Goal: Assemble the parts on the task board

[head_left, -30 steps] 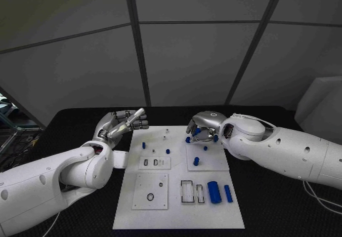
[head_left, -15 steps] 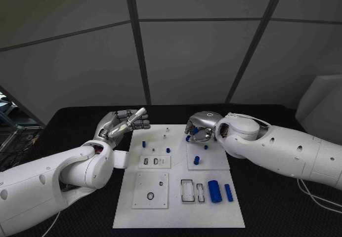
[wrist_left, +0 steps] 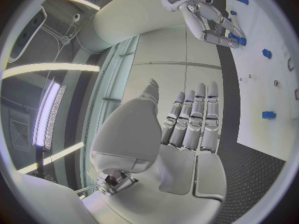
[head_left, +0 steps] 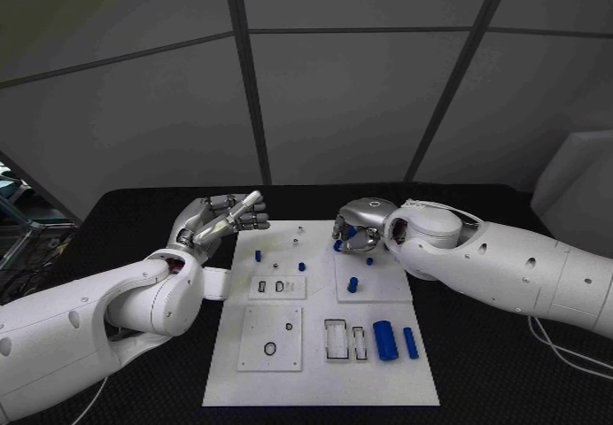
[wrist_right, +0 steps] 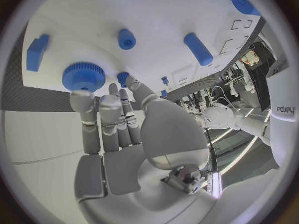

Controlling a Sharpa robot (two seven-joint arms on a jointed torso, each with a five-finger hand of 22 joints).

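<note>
Task board (head_left: 320,354) lies mid-table (head_left: 498,354). Left hand (head_left: 225,220) raised just off the board's far left corner, right hand (head_left: 359,232) over its far right part, beside a gear (wrist_right: 83,76). Two cylinders (head_left: 384,340) lie side by side near the board's near right edge; small pegs (head_left: 352,286) stand mid-board.

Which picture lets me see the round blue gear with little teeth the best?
The right wrist view: the blue gear lies in plain sight just beyond the right hand. In the head view that hand covers it; in the left wrist view I cannot tell it apart.
</note>
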